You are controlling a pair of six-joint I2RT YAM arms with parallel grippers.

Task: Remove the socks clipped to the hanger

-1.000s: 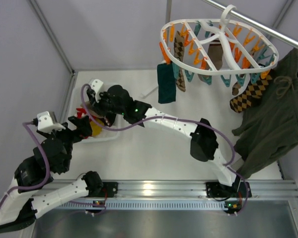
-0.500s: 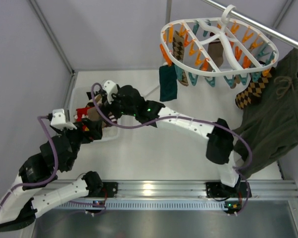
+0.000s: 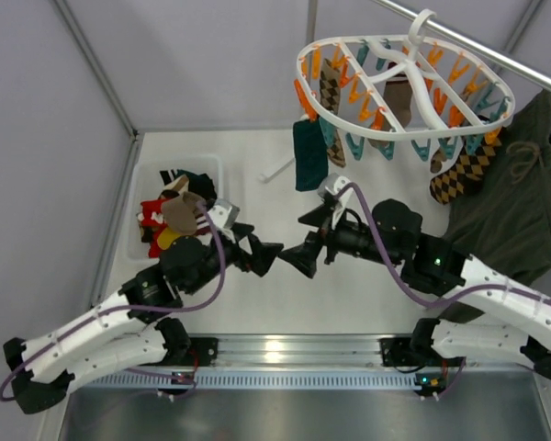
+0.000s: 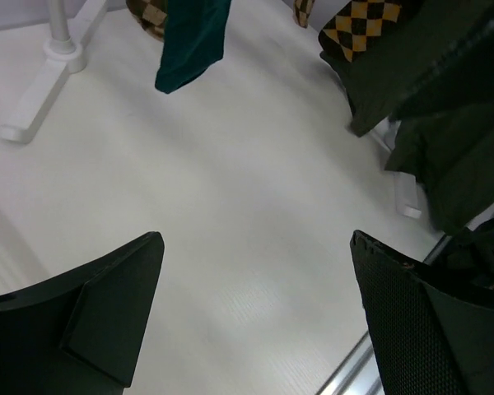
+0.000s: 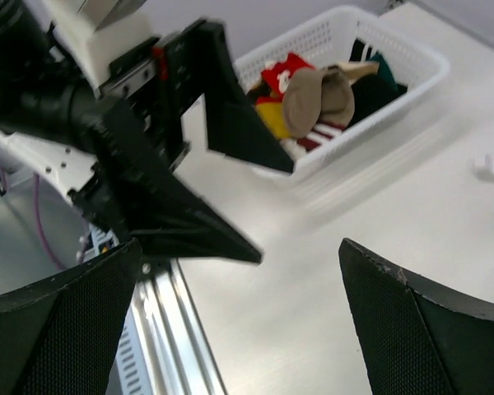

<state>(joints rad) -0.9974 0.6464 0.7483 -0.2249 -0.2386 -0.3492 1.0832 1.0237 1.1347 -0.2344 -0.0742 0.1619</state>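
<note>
Socks look limp and light on the far-right hanger; pinch each just below its clip. Your left gripper and right gripper gape empty.

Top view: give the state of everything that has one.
left claw, open, empty
right claw, open, empty
hanger, hooked on rail
teal sock, clipped, hanging
argyle sock, clipped, hanging
basket, holding loose socks
green garment, hanging from rail
</note>
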